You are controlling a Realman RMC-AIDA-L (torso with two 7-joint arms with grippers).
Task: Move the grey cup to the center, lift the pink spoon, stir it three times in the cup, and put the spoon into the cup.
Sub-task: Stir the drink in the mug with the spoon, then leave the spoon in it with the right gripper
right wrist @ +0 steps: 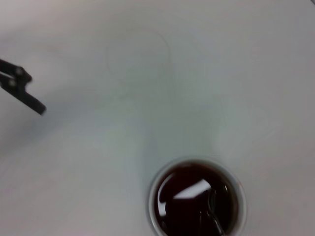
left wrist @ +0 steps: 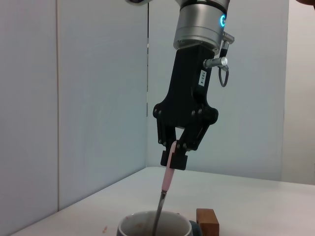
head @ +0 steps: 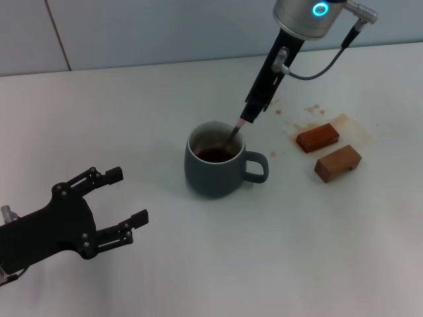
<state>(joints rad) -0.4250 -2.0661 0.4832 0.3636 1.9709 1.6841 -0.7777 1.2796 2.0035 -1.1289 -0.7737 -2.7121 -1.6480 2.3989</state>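
a: where's the grey cup (head: pixel 215 165) sitting?

b: upright near the middle of the white worktop (head: pixel 132 112), handle turned toward the robot's right. dark brown liquid (right wrist: pixel 197 206) fills the bottom of its white inside.

a: and the pink spoon (head: pixel 236 130)?

b: standing steeply in the cup, bowl end down in the liquid, pale pink handle sticking up past the rim. from the left wrist view the spoon (left wrist: pixel 165 194) leans a little, its metal shaft dropping into the cup (left wrist: pixel 155 225).

a: what's holding it?

b: the right tool (head: pixel 248 115), reaching down from above and behind the cup, its fingers pinching the top of the pink handle. the left wrist view shows that tool (left wrist: pixel 173 158) clamped on the handle tip.

a: the other arm?

b: the left tool (head: pixel 119 205) hangs low over the worktop on the robot's left, well apart from the cup, fingers spread and holding nothing.

a: anything else out there?

b: two brown blocks (head: pixel 328 150) to the right of the cup, lying near each other, with brown spatter stains (head: pixel 310 117) on the worktop around them.
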